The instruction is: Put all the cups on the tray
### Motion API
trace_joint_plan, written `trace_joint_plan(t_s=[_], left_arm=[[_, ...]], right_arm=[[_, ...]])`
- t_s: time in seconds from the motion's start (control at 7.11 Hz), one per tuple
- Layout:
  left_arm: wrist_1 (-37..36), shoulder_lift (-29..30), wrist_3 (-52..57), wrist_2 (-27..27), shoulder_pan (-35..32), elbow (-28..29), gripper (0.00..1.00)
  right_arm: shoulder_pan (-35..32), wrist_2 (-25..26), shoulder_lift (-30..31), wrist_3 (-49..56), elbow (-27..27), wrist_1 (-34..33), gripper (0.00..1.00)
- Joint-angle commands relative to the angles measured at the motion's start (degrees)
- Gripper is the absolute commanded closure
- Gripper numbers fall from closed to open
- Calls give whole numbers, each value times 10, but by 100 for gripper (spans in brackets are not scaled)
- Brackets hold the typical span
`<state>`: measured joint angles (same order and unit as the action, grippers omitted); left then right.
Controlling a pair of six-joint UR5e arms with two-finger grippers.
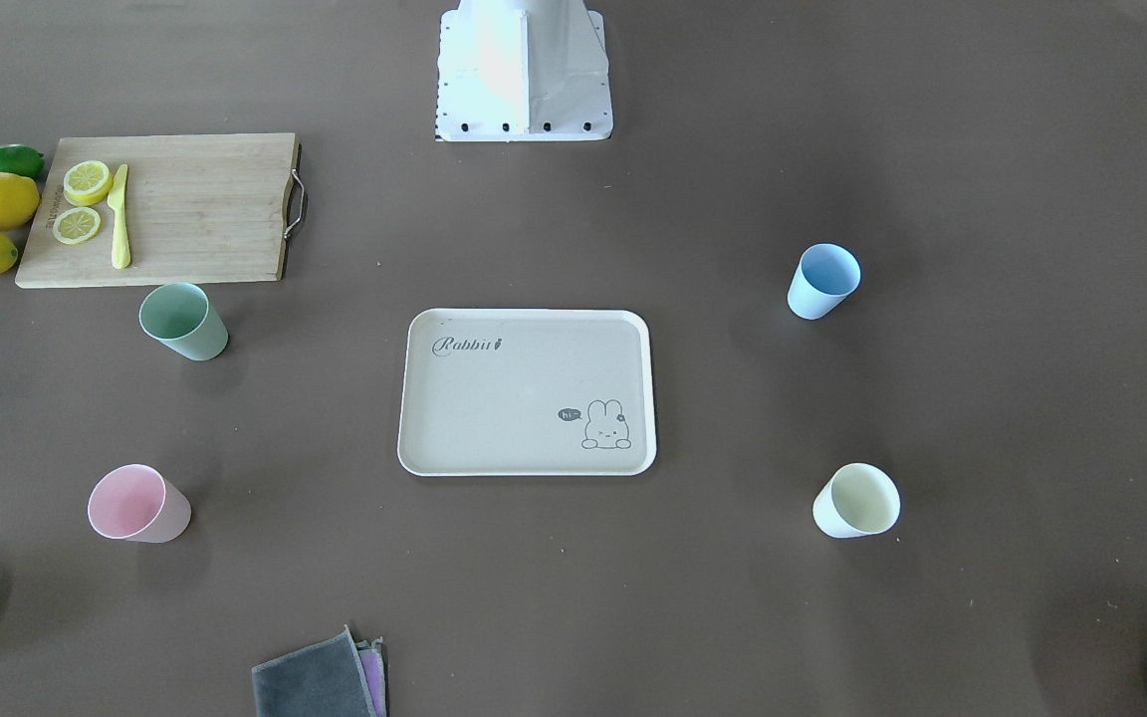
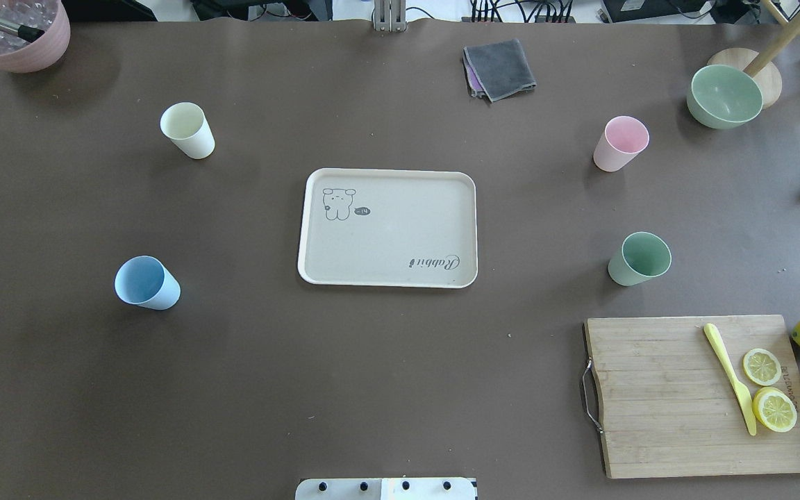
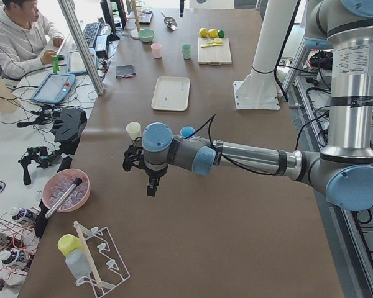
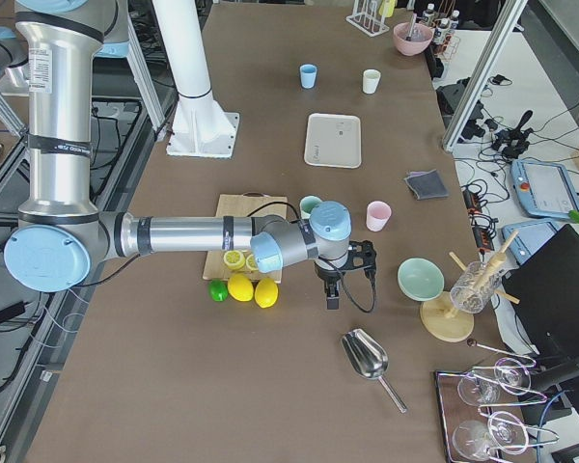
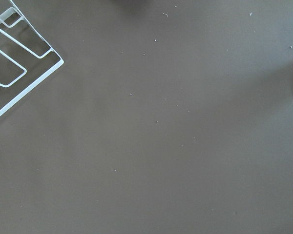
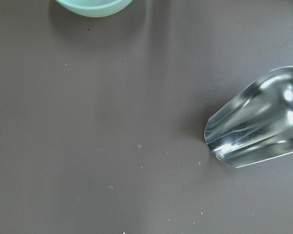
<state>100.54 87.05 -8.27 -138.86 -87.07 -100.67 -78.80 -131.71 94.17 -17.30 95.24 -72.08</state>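
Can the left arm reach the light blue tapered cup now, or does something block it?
Probably yes. The light blue tapered cup stands upright, alone on bare table on that arm's side, apart from the beige rectangular tray. The left gripper hangs above the table nearby.

I can read just two things, both printed on the tray, which lies well apart from the left tool and the right tool. One is "Rabbit", in cursive at one corner. The other is "hi~", in a dark speech bubble (just beside the rabbit drawing). Lettering along one short edge of the cutting board is too small for me to read.
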Motion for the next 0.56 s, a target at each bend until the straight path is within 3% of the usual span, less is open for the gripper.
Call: trace_joint_plan(t_s=[0.0, 0.14, 0.42], left_arm=[[-1, -14, -72, 2, 0, -49, 2], [-1, -34, -127, 2, 5, -79, 2], [2, -34, -130, 0, 8, -82, 2]], right_arm=[[3, -5, -5, 0, -1, 0, 0], [8, -5, -6, 2, -2, 0, 0], [9, -34, -9, 0, 1, 0, 0]])
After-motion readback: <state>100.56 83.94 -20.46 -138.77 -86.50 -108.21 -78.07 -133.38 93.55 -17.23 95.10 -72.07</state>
